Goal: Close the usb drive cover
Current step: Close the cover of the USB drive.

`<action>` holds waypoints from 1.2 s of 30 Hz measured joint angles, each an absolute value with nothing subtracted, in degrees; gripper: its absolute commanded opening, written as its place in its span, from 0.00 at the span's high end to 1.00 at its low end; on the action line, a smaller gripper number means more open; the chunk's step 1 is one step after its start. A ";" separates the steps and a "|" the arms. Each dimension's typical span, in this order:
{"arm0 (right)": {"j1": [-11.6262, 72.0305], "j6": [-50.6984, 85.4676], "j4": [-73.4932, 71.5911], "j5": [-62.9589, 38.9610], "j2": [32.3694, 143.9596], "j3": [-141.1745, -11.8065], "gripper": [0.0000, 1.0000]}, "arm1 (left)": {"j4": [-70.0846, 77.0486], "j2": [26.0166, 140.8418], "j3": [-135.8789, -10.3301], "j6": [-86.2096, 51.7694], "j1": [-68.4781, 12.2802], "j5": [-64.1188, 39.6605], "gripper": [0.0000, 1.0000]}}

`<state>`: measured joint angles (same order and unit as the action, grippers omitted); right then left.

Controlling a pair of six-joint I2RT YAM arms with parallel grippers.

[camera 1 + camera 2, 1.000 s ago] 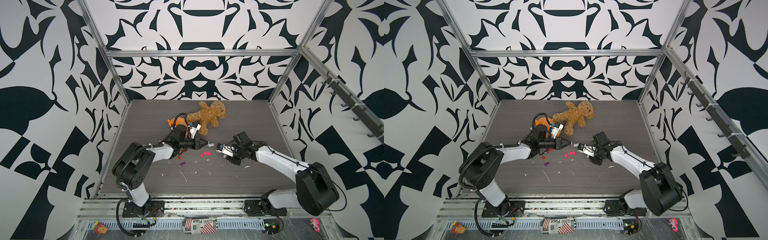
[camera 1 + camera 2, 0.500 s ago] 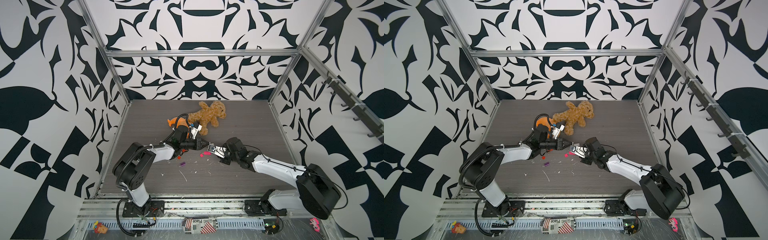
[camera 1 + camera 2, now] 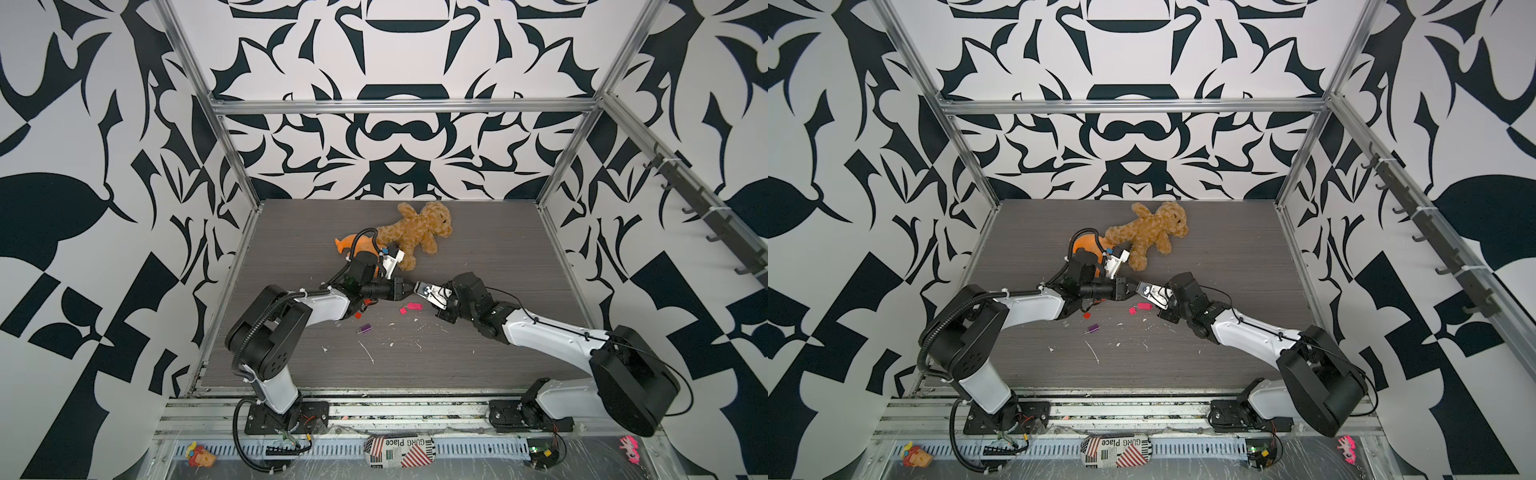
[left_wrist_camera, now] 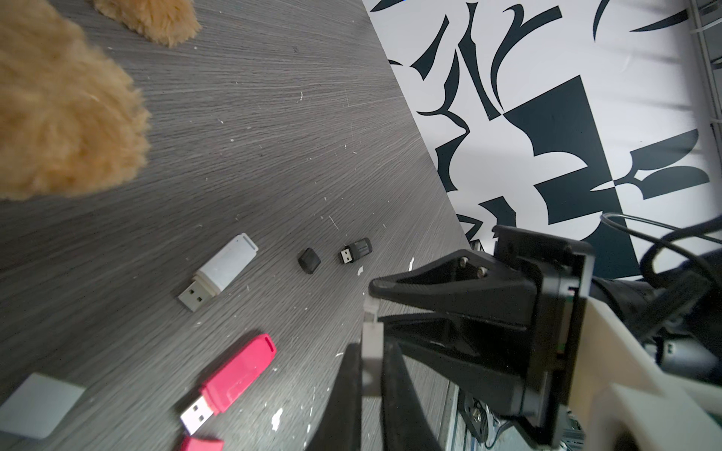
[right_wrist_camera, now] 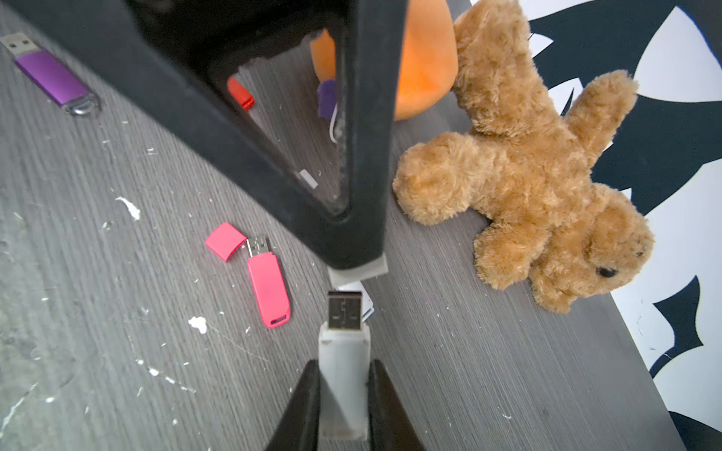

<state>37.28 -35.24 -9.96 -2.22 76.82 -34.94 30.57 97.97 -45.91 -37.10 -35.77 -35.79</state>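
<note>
My right tool [image 5: 344, 386] is closed tight on the white usb drive [image 5: 344, 351]. Its two black fingers [image 5: 308, 394] squeeze the sides of the drive's body. The drive sticks out past the fingertips, and its shiny metal plug is bare and points away from the tool. My left tool [image 4: 369, 363] is closed too. It pinches the small white cover [image 5: 357, 271] right at its tip, so only a bit of the cover peeks out. The two tools meet nose to nose above the middle of the table [image 5: 488, 351]. The cover sits just in front of the plug and lines up with it. I can see a thin gap between them, so the cover is not on the plug yet. Down on the table, beside the tools, lies a pink drive [image 5: 268, 291] with its pink cap [image 5: 225, 241] off and next to its plug. A purple drive [image 5: 50, 76] lies farther off. A teddy bear [image 5: 527, 175] lies close by on the other side, leaning against an orange toy [image 5: 422, 58].
</note>
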 measured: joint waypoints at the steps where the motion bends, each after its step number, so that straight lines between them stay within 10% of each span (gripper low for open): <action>1: 37.28 -35.05 -10.15 -2.13 76.82 -34.94 0.78 | 30.57 97.97 -45.91 -37.10 -35.81 -35.79 0.91; 36: 37.23 -33.61 -15.51 -4.56 75.42 -32.12 0.80 | 30.46 97.97 -45.82 -37.10 -36.75 -34.11 0.91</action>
